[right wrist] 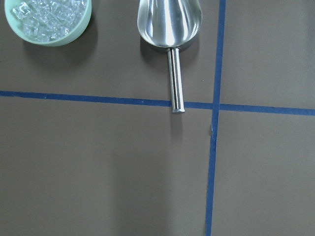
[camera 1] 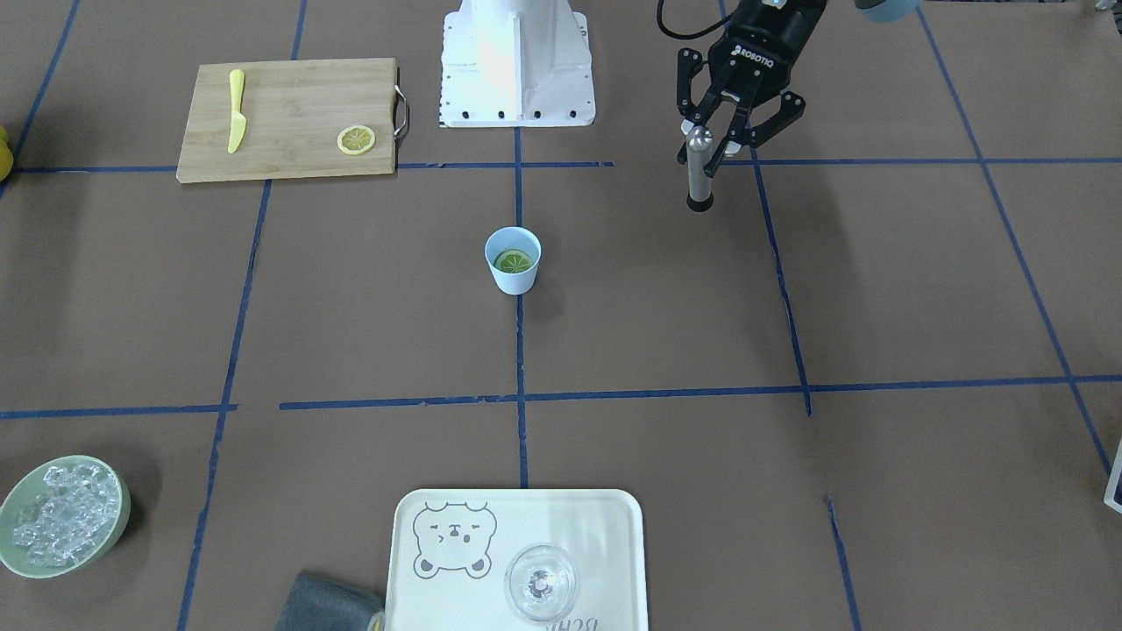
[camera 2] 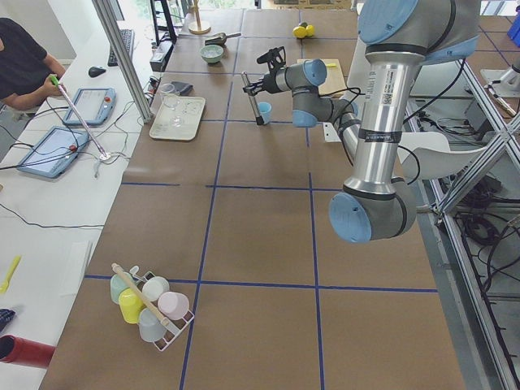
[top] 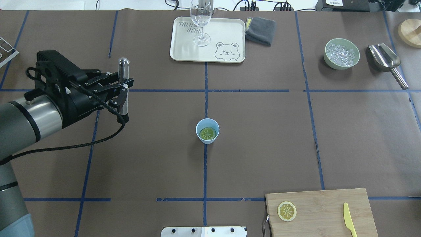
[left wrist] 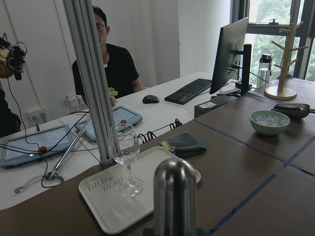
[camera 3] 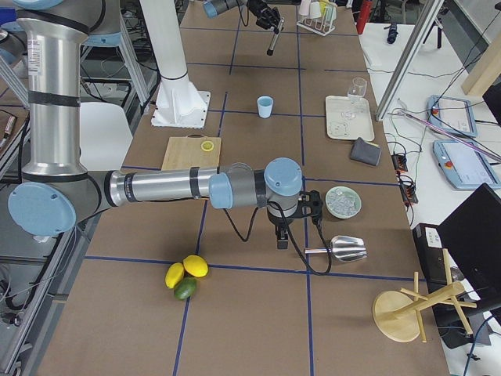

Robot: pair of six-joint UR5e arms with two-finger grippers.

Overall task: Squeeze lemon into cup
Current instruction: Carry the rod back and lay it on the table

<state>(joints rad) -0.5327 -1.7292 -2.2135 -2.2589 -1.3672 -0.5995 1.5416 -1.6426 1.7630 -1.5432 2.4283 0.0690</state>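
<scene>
The light-blue cup [camera 1: 513, 279] [top: 207, 141] stands at the table's centre, on a blue tape line. A greenish lemon slice [camera 1: 513, 259] [top: 207, 133] lies flat inside it. A second yellow slice [camera 1: 356, 139] [top: 286, 211] rests on the bamboo board. My left gripper [camera 1: 714, 149] [top: 123, 90] is well off to the cup's side, shut on an upright metal rod [camera 1: 699, 171] [left wrist: 174, 196] with a rounded chrome top. My right gripper [camera 3: 282, 239] shows only in the exterior right view, far from the cup near the scoop; it is open.
The cutting board [top: 329, 210] carries a yellow knife [top: 349, 223]. At the far edge are a tray [top: 184, 49] with a wine glass [top: 201, 23] and a grey cloth [top: 260, 30]. An ice bowl [top: 341, 53] and steel scoop [right wrist: 170, 22] sit near the right arm. A person sits across the table.
</scene>
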